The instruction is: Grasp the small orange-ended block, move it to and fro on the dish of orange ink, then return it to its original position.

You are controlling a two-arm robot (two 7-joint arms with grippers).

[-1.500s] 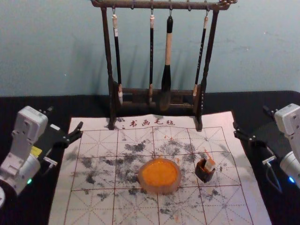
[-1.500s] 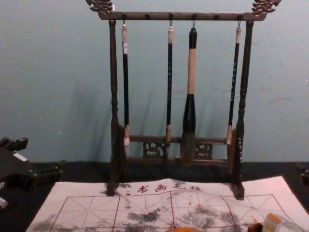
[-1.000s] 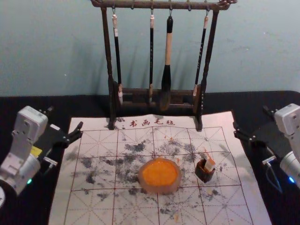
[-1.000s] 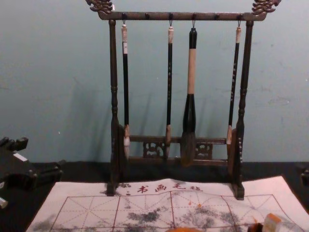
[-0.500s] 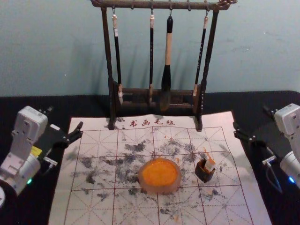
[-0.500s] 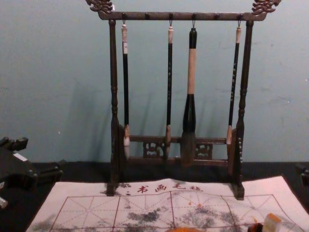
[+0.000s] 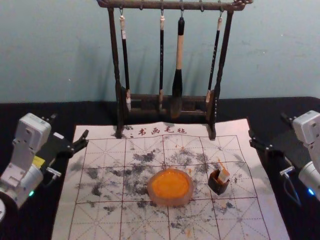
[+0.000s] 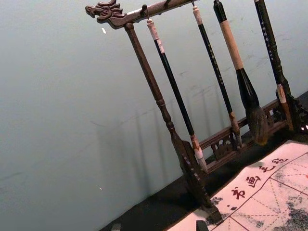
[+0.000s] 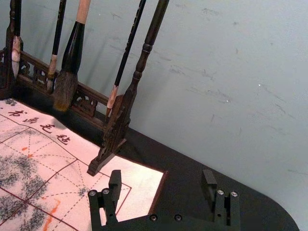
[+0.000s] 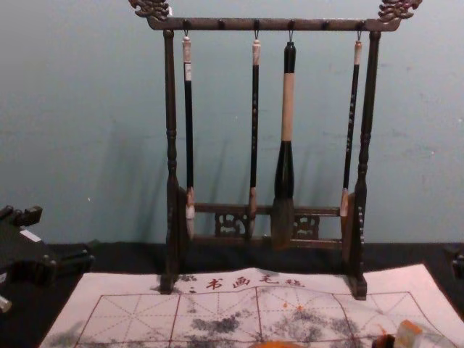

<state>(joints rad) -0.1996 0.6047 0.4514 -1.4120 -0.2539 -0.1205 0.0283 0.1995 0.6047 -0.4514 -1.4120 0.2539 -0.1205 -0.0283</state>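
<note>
The small pale block stands tilted in a small dark holder on the mat's right side. In the chest view the block has its orange end up. To the holder's left lies the round dish of orange ink. My left gripper is open and empty by the mat's far left corner; the left wrist view shows its tips apart. My right gripper hovers open beyond the mat's far right corner, away from the block. The right wrist view shows that gripper with nothing between its fingers.
A dark wooden rack with several hanging brushes stands at the mat's far edge, between the two grippers. The ink-stained, gridded white mat lies on a black tabletop. A wall rises behind.
</note>
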